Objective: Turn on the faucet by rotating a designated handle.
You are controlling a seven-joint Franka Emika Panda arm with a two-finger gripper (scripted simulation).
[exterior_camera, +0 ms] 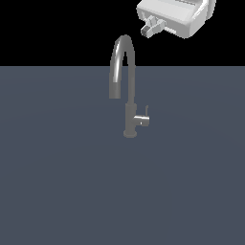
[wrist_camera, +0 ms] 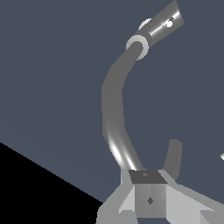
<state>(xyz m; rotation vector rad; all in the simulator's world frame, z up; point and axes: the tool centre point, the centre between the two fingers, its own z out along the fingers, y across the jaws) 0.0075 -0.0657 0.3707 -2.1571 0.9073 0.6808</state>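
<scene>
Hovering high above the faucet (exterior_camera: 125, 86), well apart from the handle (exterior_camera: 142, 119), claw (exterior_camera: 152, 26) empty, opening unclear; turning not yet begun.

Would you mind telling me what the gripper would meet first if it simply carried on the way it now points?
Probably the faucet: in the wrist view the gripper looks along the arched spout, which fills the line ahead. The handle sits far lower on the stem. Depth is unclear, so it might slip just past the arch.
</scene>
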